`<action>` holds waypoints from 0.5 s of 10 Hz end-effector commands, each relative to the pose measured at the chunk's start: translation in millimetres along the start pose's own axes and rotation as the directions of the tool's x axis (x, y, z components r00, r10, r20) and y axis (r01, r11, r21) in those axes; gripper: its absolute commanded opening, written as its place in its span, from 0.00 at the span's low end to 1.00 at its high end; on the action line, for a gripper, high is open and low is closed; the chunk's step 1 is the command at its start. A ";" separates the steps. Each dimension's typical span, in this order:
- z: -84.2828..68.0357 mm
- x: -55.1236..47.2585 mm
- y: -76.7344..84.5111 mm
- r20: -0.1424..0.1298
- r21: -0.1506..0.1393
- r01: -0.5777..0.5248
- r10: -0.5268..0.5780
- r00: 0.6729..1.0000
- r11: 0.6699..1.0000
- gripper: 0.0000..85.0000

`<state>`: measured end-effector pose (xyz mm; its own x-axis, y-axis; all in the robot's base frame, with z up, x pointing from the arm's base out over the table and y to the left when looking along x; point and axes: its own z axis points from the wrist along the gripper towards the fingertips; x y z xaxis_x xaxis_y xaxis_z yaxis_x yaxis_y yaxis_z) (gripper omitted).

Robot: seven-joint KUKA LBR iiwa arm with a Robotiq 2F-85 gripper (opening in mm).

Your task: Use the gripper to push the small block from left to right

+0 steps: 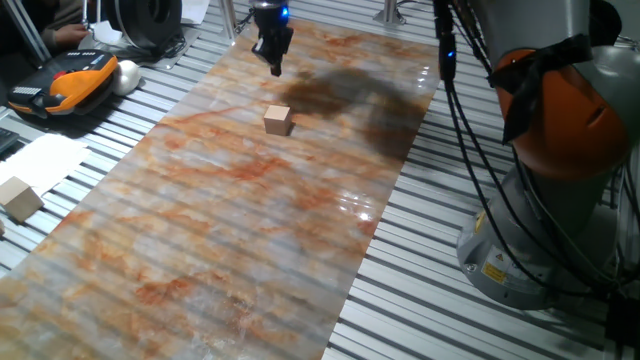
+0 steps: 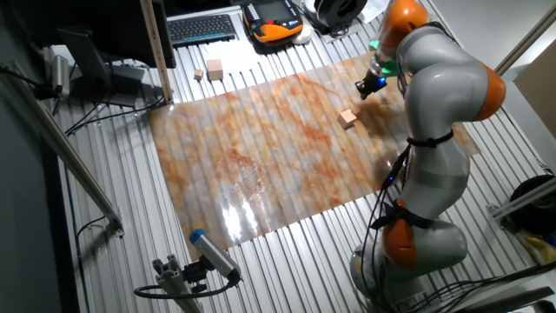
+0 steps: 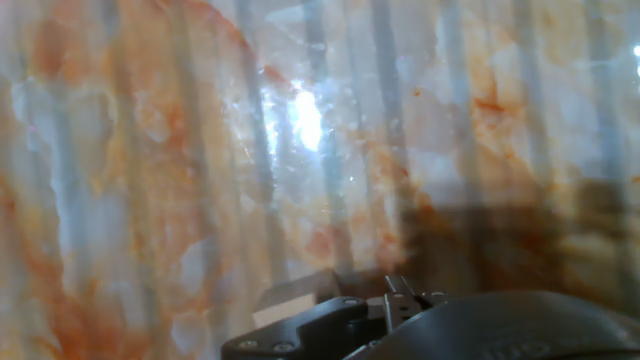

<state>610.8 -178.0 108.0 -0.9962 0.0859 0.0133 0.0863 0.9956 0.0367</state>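
Hand above far end of marbled sheet; finger gap hard to judge, grips nothing. Small block on sheet, near hand, apart from it. Hand view: block partly hidden behind hand body. Larger wooden block on bench off sheet.

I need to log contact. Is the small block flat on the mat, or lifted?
Flat on the mat. The small block rests on the marbled mat, apart from the gripper hovering beyond it.
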 end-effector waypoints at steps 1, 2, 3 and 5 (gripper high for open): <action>4.4 1.0 2.4 -0.005 0.026 0.024 -0.023 1.000 0.999 0.00; 8.4 2.4 3.9 -0.009 0.029 0.031 -0.031 0.999 0.999 0.00; 13.3 4.0 5.6 -0.006 0.028 0.027 -0.026 1.000 0.999 0.00; 21.6 6.3 6.1 0.000 0.028 0.027 -0.027 1.000 0.999 0.00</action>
<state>604.9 -170.7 86.0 -0.9982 0.0588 0.0125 0.0590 0.9982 0.0129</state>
